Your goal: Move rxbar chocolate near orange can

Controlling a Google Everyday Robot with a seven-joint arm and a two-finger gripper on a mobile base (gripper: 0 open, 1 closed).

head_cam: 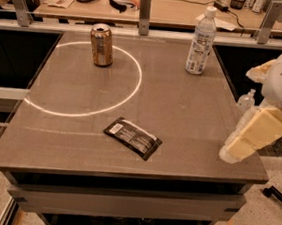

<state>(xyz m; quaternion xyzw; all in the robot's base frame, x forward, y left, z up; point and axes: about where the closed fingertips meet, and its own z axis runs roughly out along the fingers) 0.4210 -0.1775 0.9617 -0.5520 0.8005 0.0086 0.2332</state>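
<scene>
The rxbar chocolate [132, 137] is a flat black wrapper with a white label patch, lying at an angle near the table's front edge. The orange can [102, 44] stands upright at the back left, on a bright ring of light. My gripper [238, 147] is cream-coloured and hangs over the table's right edge, well to the right of the bar and apart from it. It holds nothing that I can see.
A clear water bottle [201, 40] with a white cap stands at the back right. The grey table [191, 110] has a rail with metal posts [145, 7] behind it. A desk with headphones and papers lies beyond. A small bottle [246, 100] sits off the right side.
</scene>
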